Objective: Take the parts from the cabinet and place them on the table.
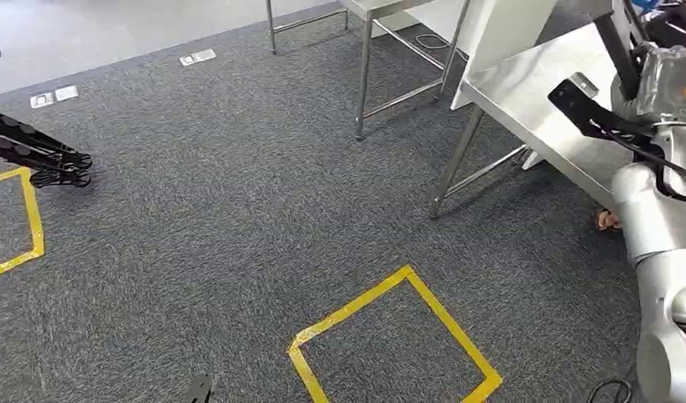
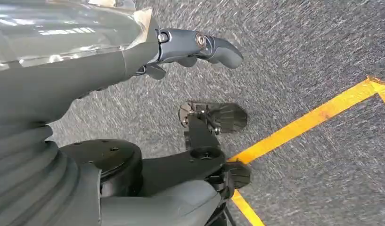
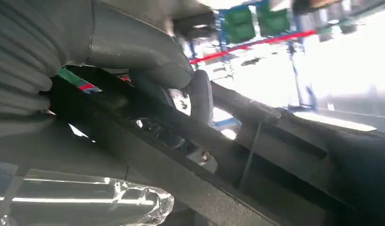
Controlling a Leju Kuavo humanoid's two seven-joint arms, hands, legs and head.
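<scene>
Left hand: our left hand (image 1: 47, 159) hangs low at the left over the grey carpet. In the left wrist view its thumb (image 2: 200, 43) stands away from the darker fingers, which are loosely apart with nothing in them. It is well apart from the part.

Floor mark: a yellow tape square (image 1: 390, 336) lies on the carpet ahead of us, between the two arms.

Table: the steel table (image 1: 532, 92) stands up and to the right, with its near edge running slantwise toward our right arm. We judge it to be the place for setting down.

Part: a long black part (image 1: 587, 109) is carried at the right. Its free end reaches out over the tabletop. Its long axis runs slantwise from the tabletop back toward our right wrist.

Right hand: in the right wrist view our right hand (image 3: 171, 80) is clamped on that dark part (image 3: 284, 146), with the thick thumb wrapped over it. We cannot make out the other fingers behind the bar.

Deciding relation: the part already leans toward the table on the right arm's side. We judge that the right arm alone should carry it further over the tabletop and lower it flat.
</scene>
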